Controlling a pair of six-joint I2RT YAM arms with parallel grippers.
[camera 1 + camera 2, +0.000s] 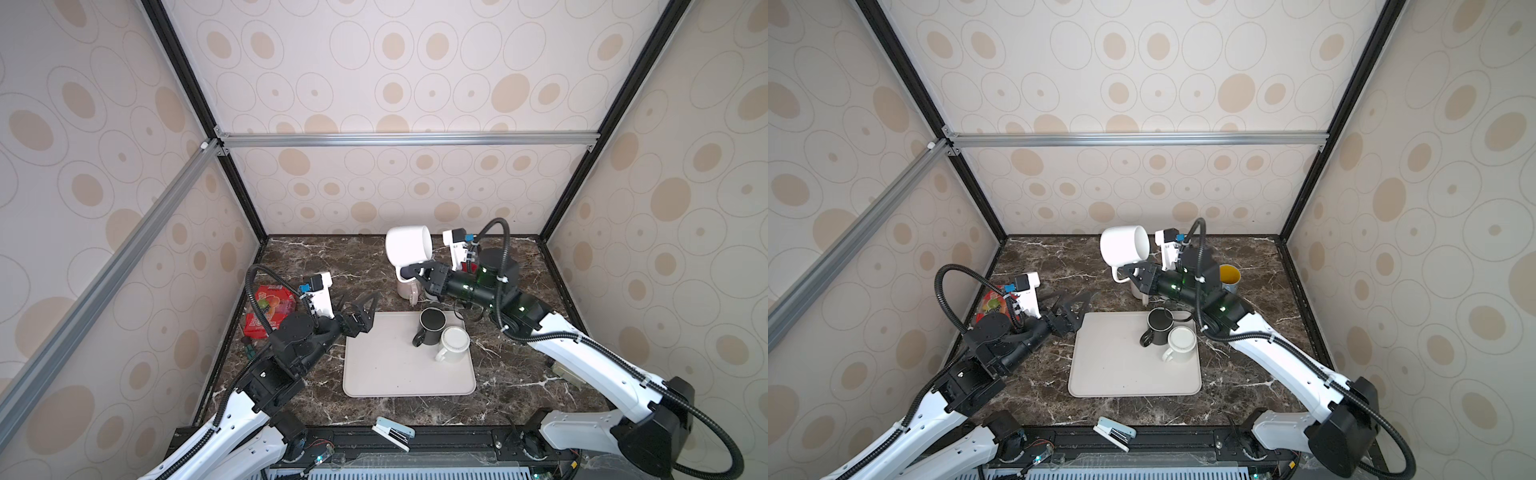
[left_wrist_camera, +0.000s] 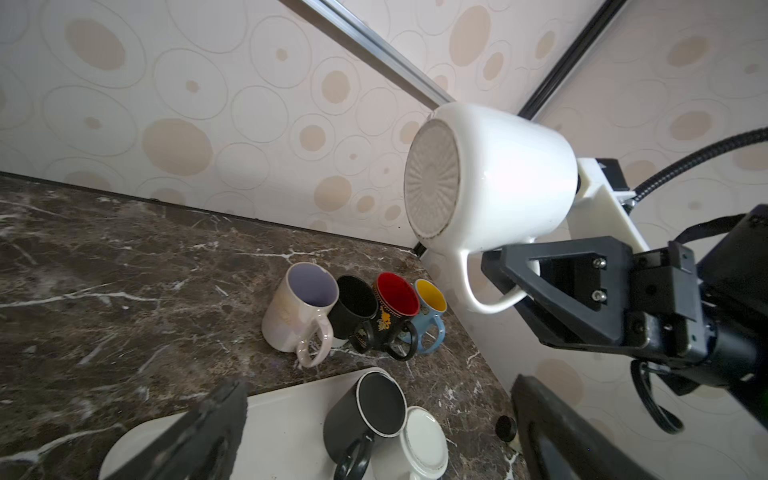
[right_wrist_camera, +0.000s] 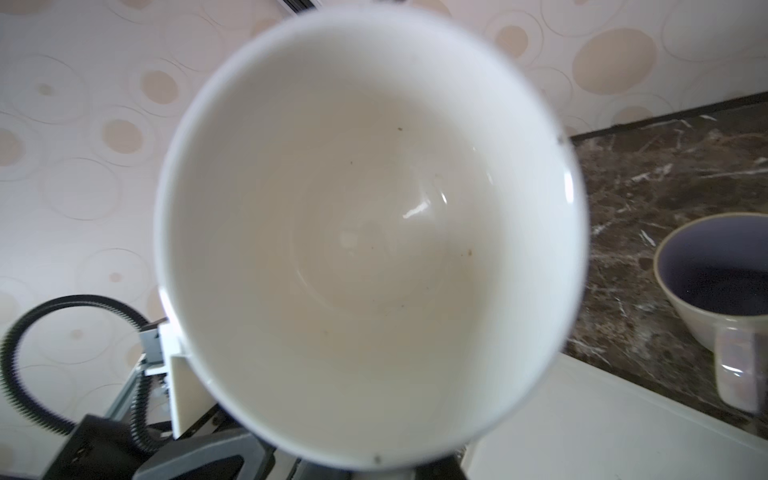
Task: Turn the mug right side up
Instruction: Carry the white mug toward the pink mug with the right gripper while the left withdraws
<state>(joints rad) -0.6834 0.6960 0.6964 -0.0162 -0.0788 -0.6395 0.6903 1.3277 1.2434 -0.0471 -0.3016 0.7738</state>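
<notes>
A white mug [image 1: 409, 245] [image 1: 1125, 245] hangs in the air over the back of the table, lying on its side. Its ribbed base [image 2: 432, 183] faces the left arm and its empty mouth [image 3: 374, 208] fills the right wrist view. My right gripper [image 1: 419, 272] [image 1: 1131, 272] is shut on the mug's handle [image 2: 478, 299], which points down. My left gripper [image 1: 359, 301] [image 1: 1073, 301] stands open at the left edge of the cream tray [image 1: 382, 374], with nothing between its fingers [image 2: 208, 432].
A black mug [image 1: 430, 328] and a white mug [image 1: 455, 343] stand base up on the tray's back right. Several upright mugs [image 2: 299, 307] line the back, the last one blue and yellow [image 1: 1229, 276]. A red snack packet [image 1: 270, 309] lies left, and a white stapler [image 1: 392, 432] lies at the front.
</notes>
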